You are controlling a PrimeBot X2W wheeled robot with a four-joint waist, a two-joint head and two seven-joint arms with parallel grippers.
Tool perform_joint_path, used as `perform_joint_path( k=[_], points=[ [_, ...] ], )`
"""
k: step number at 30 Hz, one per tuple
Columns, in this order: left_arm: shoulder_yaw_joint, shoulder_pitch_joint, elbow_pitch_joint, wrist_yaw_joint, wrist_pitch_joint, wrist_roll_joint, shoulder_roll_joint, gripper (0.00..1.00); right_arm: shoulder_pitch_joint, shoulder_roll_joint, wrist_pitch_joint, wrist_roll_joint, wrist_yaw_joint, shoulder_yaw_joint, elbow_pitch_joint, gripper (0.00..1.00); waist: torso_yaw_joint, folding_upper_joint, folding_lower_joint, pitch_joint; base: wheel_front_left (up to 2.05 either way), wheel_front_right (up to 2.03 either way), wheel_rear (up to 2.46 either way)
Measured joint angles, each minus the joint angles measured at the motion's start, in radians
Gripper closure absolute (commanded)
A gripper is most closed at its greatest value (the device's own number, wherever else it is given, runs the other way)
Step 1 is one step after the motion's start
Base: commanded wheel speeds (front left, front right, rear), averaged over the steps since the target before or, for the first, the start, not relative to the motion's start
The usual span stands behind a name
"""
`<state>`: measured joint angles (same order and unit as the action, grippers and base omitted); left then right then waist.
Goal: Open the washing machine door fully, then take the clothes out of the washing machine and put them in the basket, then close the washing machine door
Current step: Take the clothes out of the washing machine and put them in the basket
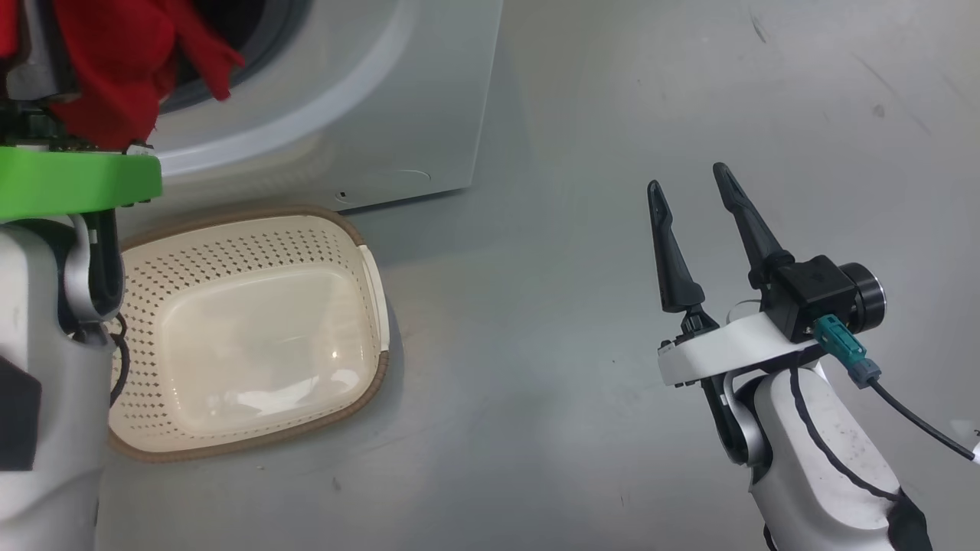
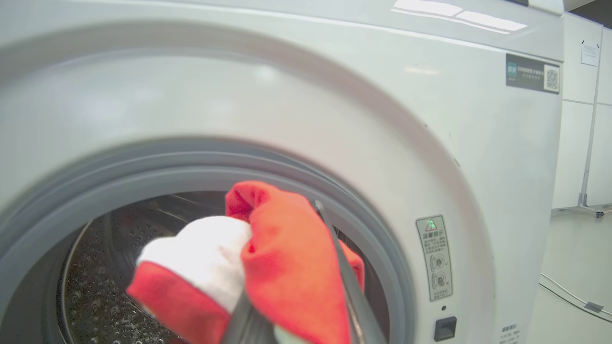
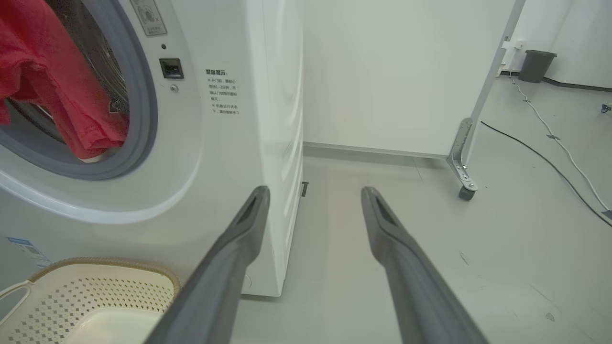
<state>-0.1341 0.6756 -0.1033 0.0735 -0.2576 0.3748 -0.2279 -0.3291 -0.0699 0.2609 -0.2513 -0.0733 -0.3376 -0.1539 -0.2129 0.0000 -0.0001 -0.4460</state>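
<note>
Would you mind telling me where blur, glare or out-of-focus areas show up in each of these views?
Left wrist view: the washing machine front is smeared, with light reflections streaking its top, the clothes look washed-out orange. Head view: mostly sharp, with sheen on the basket floor. Right wrist view: the fingers of the right gripper are soft, the background crisp.

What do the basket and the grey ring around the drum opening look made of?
The basket is likely moulded plastic, cream and glossy: punched holes, a sheen on its floor, a brown woven-look rim. The ring is probably rubber: matte grey, smooth, without glare.
</note>
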Motion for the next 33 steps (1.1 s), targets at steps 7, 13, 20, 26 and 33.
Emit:
perform_joint_path(
  k=[7,13,20,26,33],
  points=[
    [0.030,-0.030,0.158,0.002,0.000,-0.053,-0.003,1.00,0.035,0.002,0.000,0.008,0.001,0.007,-0.008,0.00,0.045,0.0000,0.0000,0.064,0.00,0.00,0.00],
    [0.035,-0.103,0.264,0.011,0.000,-0.074,0.003,1.00,0.075,0.004,0.000,0.008,0.004,0.013,-0.014,0.00,0.069,0.0000,0.0000,0.119,0.00,0.00,0.00],
    [0.032,-0.269,0.303,0.020,0.000,-0.080,0.028,1.00,0.100,0.006,0.000,0.016,0.011,0.012,-0.009,0.00,0.081,0.0000,0.0000,0.167,0.00,0.00,0.00],
    [0.006,-0.436,0.252,0.030,0.015,-0.045,0.086,1.00,0.103,0.006,0.000,0.026,0.020,0.012,0.023,0.00,0.076,0.0000,0.0000,0.150,0.00,0.00,0.00],
    [0.021,-0.538,0.106,0.033,0.019,0.013,0.129,1.00,0.100,0.008,0.000,0.035,0.028,-0.002,0.063,0.00,0.060,0.0000,0.0000,0.088,0.00,0.00,0.00]
  ],
)
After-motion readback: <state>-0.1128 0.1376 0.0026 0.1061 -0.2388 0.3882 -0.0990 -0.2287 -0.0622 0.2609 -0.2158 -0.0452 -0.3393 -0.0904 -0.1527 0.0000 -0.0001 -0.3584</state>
